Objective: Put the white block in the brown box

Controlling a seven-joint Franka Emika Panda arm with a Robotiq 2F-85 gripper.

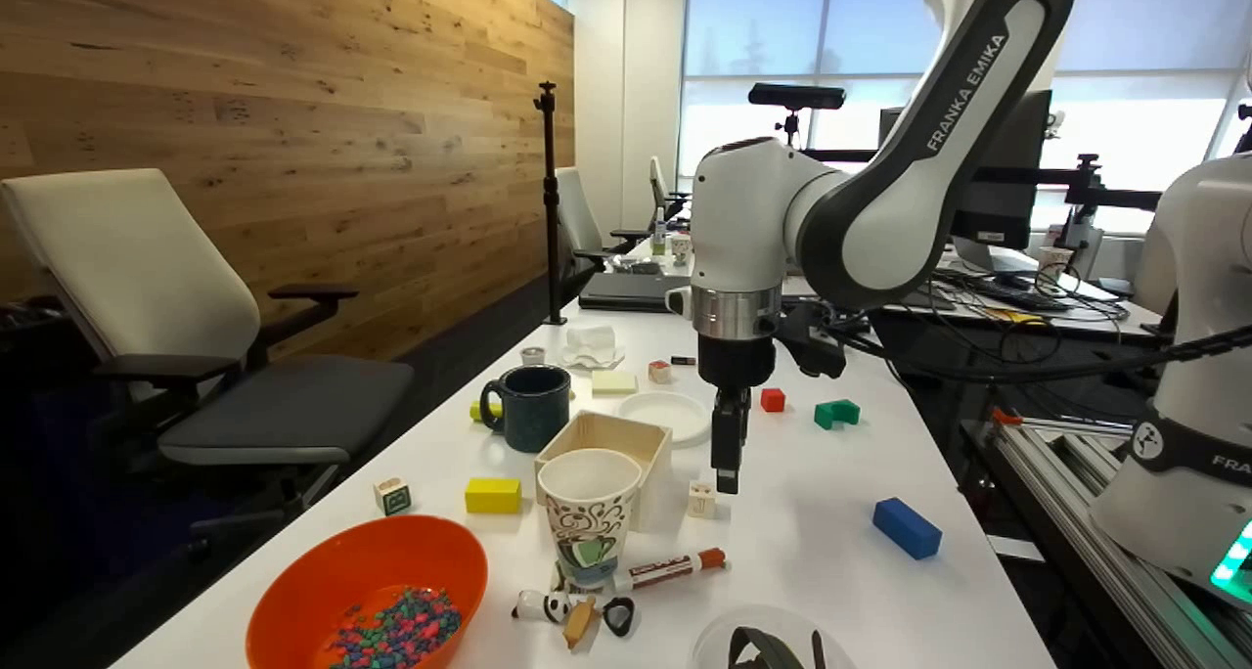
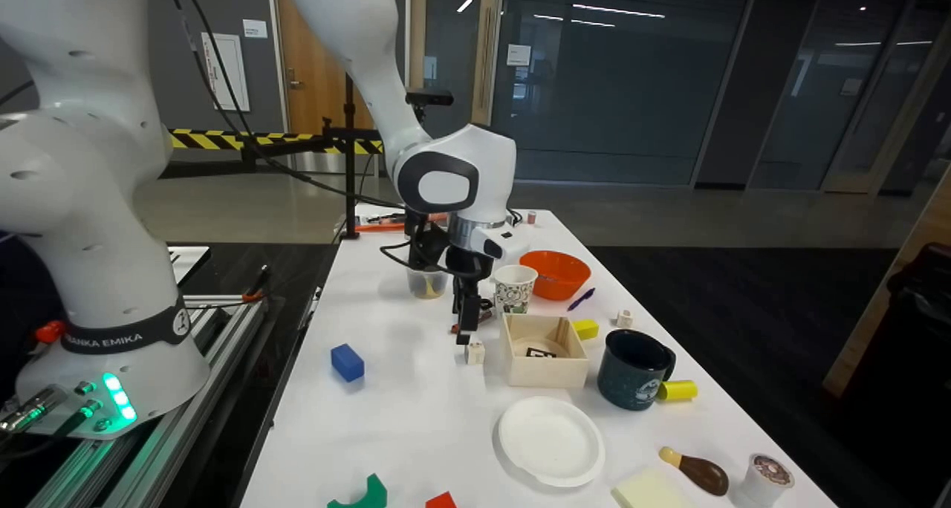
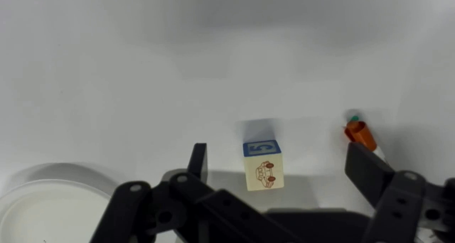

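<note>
Lined in an exterior view with a knotty wood wall (image 1: pixel 293 111), furnished with a grey-seated office chair (image 1: pixel 147 258) just beside a long white table (image 1: pixel 812 512), and lit by broad, bright windows (image 1: pixel 753 33) next to a white wall (image 1: pixel 599 82) at the far end. Closed off in an exterior view by dark glass panels (image 2: pixel 609 107) streaked with light strips (image 2: pixel 618 11), near a wooden door (image 2: pixel 319 92) and a grey wall (image 2: pixel 230 7), above shiny pale floor (image 2: pixel 631 215) edged with dark carpet (image 2: pixel 743 322).

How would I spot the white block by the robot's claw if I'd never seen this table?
On the white table, find the open tan box. Between it and the blue block, near the open gripper, stands the small white block. Unlike the plain blue block, it bears a reddish car drawing and a blue-bordered face.
</note>
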